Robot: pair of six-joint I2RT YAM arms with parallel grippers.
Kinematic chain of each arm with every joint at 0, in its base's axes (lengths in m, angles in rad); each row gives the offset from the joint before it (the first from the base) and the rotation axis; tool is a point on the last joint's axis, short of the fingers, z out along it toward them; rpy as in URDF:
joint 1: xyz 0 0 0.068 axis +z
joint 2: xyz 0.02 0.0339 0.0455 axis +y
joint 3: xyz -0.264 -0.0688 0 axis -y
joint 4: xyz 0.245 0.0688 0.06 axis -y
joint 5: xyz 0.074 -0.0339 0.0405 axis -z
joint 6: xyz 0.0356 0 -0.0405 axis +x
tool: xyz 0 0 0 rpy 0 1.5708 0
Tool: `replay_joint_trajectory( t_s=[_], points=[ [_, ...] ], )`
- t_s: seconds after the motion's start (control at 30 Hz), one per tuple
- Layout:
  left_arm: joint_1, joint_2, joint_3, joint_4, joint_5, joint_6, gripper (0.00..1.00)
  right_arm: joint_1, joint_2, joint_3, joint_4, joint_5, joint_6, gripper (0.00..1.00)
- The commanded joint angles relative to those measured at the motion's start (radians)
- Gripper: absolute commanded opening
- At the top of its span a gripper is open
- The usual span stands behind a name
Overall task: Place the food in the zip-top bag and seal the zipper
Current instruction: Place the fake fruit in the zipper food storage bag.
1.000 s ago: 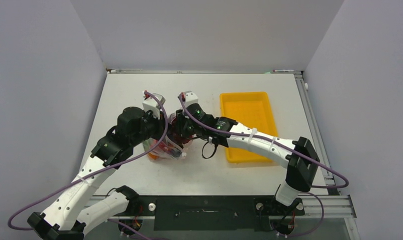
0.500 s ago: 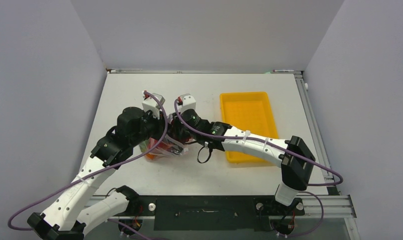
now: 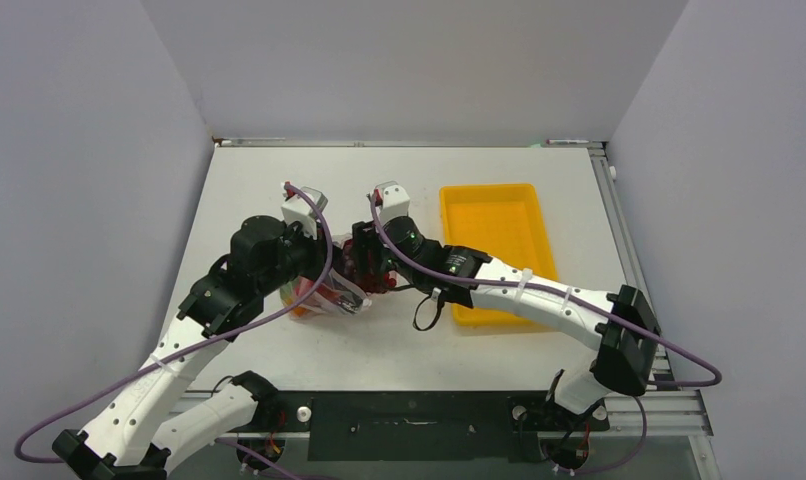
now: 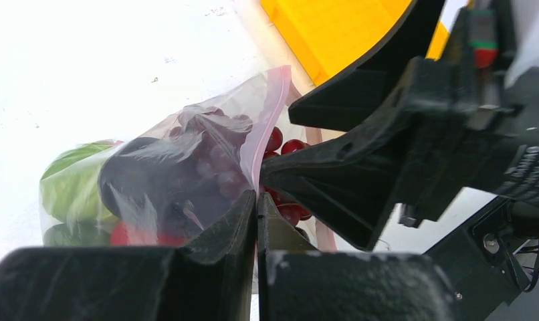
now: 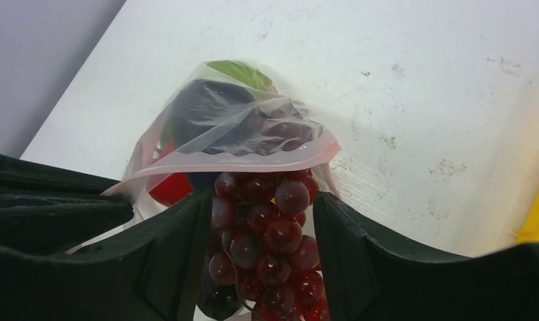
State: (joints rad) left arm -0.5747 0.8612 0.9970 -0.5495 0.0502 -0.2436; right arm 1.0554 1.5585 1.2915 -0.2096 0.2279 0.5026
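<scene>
The zip-top bag [image 3: 322,296] lies on the table, a purple eggplant [image 5: 200,110] and green [image 5: 237,70] and red [image 5: 170,187] pieces inside it. My left gripper [image 4: 257,204] is shut on the bag's mouth edge at the pink zipper [image 4: 270,114] and holds it up. My right gripper [image 5: 260,207] is open around the dark red grape bunch [image 5: 270,247], whose top grapes sit just under the zipper strip [image 5: 253,164] at the open mouth. In the top view the two grippers meet at the bag, the left [image 3: 339,268] beside the right [image 3: 372,268].
A rigid yellow tray [image 3: 499,250] stands right of the bag, with my right forearm across its near left corner. Its corner shows in the left wrist view [image 4: 334,33]. Grey walls enclose the table on the left, back and right.
My right gripper shifted slightly left, then back right at the bag's mouth. The left gripper and the bag stayed nearly still.
</scene>
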Motion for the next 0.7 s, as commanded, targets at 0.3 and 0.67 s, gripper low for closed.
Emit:
replay_joint_trajectory(
  t_s=[0.3,0.67],
  points=[
    [-0.001,-0.024,-0.003,0.050,0.000,-0.011,0.00,0.004,-0.137,-0.050,0.019,0.013,-0.021,0.60],
    [-0.001,-0.019,-0.001,0.050,0.005,-0.011,0.00,0.005,-0.255,-0.183,0.034,0.006,-0.003,0.56]
  ],
)
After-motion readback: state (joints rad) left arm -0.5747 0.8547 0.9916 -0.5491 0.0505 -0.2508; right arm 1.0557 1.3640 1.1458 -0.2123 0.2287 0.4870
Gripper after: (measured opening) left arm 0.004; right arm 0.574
